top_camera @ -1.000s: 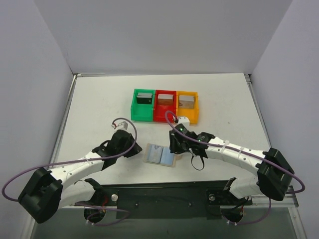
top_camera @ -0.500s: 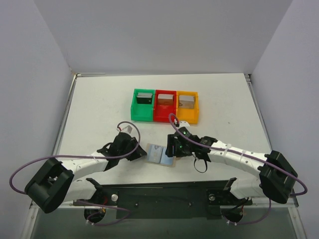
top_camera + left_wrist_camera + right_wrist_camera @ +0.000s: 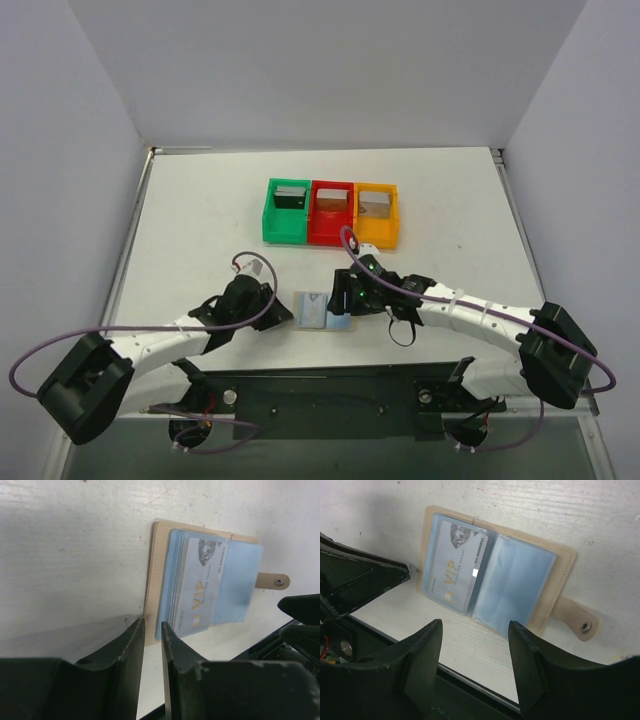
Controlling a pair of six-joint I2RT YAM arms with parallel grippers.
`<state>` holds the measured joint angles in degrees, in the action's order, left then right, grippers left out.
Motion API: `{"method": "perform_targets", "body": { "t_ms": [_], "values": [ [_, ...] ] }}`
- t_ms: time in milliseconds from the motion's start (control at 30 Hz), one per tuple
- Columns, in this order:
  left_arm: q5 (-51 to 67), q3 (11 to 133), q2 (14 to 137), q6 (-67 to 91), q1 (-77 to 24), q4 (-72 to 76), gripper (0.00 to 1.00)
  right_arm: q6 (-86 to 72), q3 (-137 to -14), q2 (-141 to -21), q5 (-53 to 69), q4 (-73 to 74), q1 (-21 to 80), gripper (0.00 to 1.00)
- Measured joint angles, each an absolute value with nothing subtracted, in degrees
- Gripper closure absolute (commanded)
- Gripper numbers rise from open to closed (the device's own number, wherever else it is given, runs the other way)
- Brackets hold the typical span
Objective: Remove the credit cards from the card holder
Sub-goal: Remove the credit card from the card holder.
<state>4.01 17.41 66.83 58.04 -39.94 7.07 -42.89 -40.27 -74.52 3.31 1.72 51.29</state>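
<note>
The holder (image 3: 323, 312) lies open on the counter (image 3: 200, 220), low in the middle of the top view, with one card (image 3: 454, 565) in its left pocket. The left pincer (image 3: 150, 626) is open a crack at its corner, holding nothing. The right pincer (image 3: 475, 627) hangs half open above. The snug card may drag the holder along if pulled.

A flat, scuffed white-painted wooden tabletop (image 3: 200, 210) lies under the left gripper (image 3: 283, 318) and right gripper (image 3: 346, 300). Plain pale grey walls (image 3: 330, 70) rise beyond and either side of them, evenly lit.
</note>
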Motion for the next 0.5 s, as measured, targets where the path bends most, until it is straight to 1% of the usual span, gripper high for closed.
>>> {"method": "perform_targets", "body": {
  "t_ms": [233, 333, 500],
  "values": [
    [2.1, 18.7, 52.9, 56.9, -39.2, 0.8, 0.69, -44.0, -39.4, -74.7, 6.0, -2.1, 49.8, 0.52],
    [4.3, 19.2, 53.1, 56.8, -39.2, 4.1, 0.71, -45.2, -38.3, -75.5, 8.9, -6.0, 48.7, 0.53],
    [8.6, 19.3, 60.3, 56.9, -39.2, 9.6, 0.73, -48.1, -35.8, -79.0, 13.9, -13.8, 46.9, 0.53]
  ]
}}
